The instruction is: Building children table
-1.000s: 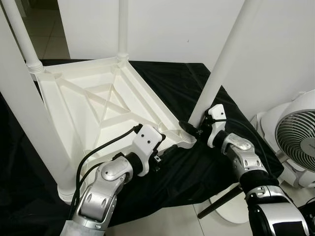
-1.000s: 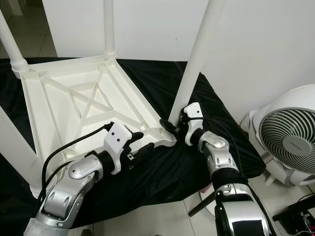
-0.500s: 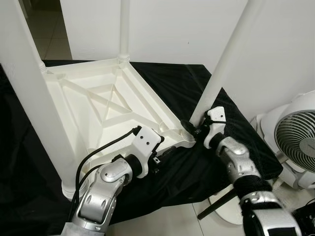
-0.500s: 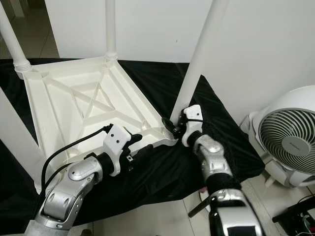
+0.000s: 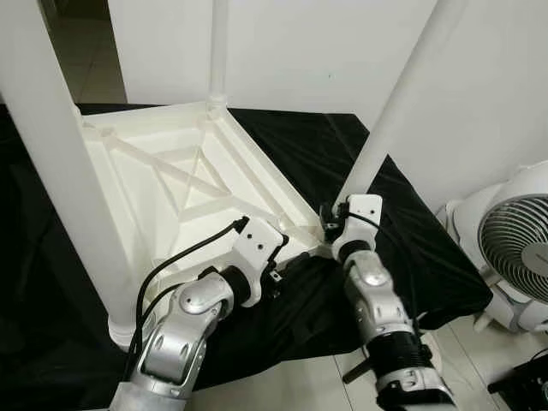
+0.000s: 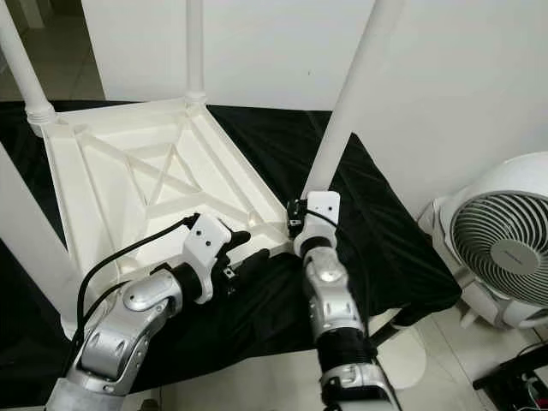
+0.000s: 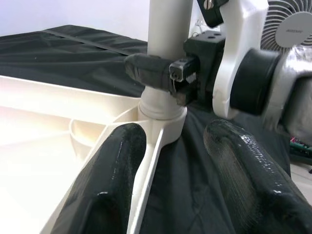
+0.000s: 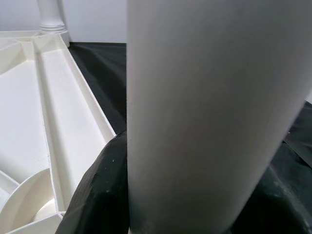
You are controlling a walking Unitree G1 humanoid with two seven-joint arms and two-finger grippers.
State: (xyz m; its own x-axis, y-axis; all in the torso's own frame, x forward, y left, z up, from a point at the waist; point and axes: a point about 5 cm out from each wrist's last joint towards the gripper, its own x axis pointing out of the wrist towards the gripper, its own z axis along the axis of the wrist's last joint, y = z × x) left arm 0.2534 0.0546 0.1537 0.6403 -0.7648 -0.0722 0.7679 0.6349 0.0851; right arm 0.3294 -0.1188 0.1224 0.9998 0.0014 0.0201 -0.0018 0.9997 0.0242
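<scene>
The white children table [image 5: 171, 184] lies upside down on a black cloth [image 5: 411, 248], its legs pointing up. My right gripper [image 5: 330, 224] is shut on the base of the near-right leg [image 5: 390, 120], where the leg meets the corner socket. In the right wrist view that leg [image 8: 209, 107] stands between the black fingers [image 8: 102, 190]. My left gripper [image 5: 287, 267] is open at the same corner. In the left wrist view its fingers [image 7: 112, 180] straddle the table's thin rim [image 7: 146, 165], one on each side, just short of the socket.
A white floor fan [image 6: 501, 248] stands on the tiles to the right. A thick leg [image 5: 60, 163] rises close on my left and another leg [image 5: 218, 51] at the far corner. A white wall runs behind. The cloth's edge drops off near my arms.
My right forearm has swung leftward around the near-right leg, while its gripper stays at the leg's base. The left gripper holds its place at the corner.
</scene>
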